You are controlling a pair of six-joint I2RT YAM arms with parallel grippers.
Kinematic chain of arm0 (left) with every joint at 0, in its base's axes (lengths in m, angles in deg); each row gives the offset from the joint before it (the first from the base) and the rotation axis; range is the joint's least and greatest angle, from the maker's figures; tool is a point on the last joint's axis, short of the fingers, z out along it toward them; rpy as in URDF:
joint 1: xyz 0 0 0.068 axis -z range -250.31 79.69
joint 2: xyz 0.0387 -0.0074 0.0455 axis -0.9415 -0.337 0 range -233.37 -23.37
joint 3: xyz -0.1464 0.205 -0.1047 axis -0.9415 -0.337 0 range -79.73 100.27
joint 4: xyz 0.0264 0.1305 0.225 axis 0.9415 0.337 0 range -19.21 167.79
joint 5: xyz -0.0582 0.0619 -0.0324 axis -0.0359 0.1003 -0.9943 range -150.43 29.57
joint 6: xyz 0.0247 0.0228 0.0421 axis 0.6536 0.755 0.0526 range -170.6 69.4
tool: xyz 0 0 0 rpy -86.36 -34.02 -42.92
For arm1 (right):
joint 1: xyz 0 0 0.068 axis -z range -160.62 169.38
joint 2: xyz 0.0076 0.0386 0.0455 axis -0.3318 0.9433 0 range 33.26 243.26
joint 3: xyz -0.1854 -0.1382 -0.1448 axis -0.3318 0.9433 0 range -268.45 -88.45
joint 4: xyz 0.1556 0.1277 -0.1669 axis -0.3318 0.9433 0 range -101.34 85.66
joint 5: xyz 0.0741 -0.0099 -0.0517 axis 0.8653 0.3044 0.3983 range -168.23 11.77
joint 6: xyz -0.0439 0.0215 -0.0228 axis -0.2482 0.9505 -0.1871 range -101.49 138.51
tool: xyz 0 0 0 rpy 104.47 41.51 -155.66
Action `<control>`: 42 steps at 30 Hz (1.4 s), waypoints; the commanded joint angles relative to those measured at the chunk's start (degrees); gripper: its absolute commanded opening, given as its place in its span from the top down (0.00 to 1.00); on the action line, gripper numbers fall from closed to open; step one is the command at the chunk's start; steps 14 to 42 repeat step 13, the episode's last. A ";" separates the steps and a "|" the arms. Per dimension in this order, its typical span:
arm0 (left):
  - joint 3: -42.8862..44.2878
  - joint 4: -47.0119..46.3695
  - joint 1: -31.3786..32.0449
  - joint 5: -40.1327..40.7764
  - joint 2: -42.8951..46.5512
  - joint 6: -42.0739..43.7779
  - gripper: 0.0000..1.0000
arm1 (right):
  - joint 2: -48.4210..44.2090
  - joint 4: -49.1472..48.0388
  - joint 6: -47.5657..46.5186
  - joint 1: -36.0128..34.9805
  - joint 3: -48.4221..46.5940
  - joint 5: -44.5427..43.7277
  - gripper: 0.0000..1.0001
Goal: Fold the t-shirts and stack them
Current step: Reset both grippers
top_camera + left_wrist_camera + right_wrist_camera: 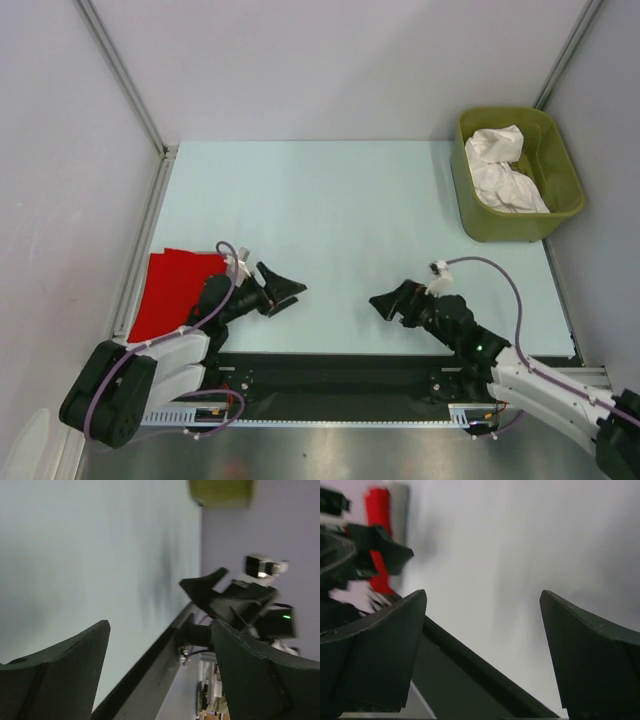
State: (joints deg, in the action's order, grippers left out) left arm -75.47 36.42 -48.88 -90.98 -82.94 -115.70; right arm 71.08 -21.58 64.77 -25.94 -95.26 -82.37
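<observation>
Meanwhile, the left gripper (283,293) and right gripper (385,303) hover, fingers spread and empty, over the table's (350,200) near edge. The red t-shirt (170,290) lies flat at its left edge, and the white t-shirts (505,170) fill the olive tub (562,214) at its far-right corner.

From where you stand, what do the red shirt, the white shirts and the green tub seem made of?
Red shirt: soft matte cloth, lying flat with layered folded edges. White shirts: cloth too, crumpled into soft creases. Green tub: probably rigid plastic, with smooth even walls and a rounded moulded rim.
</observation>
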 commanded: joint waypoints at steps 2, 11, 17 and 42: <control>-8.19 -45.92 -2.44 -7.25 -2.64 -13.19 0.12 | -13.97 -1.54 23.51 -0.03 7.58 -13.35 0.00; -14.44 -64.77 -5.08 -8.84 -6.37 -23.66 0.08 | -29.83 14.12 40.58 -6.08 11.47 -19.57 0.00; -16.54 -64.68 -5.61 -7.52 2.29 -26.65 0.08 | -30.17 5.89 35.08 -10.30 11.64 -20.29 0.00; -16.54 -64.68 -5.61 -7.52 2.29 -26.65 0.08 | -30.17 5.89 35.08 -10.30 11.64 -20.29 0.00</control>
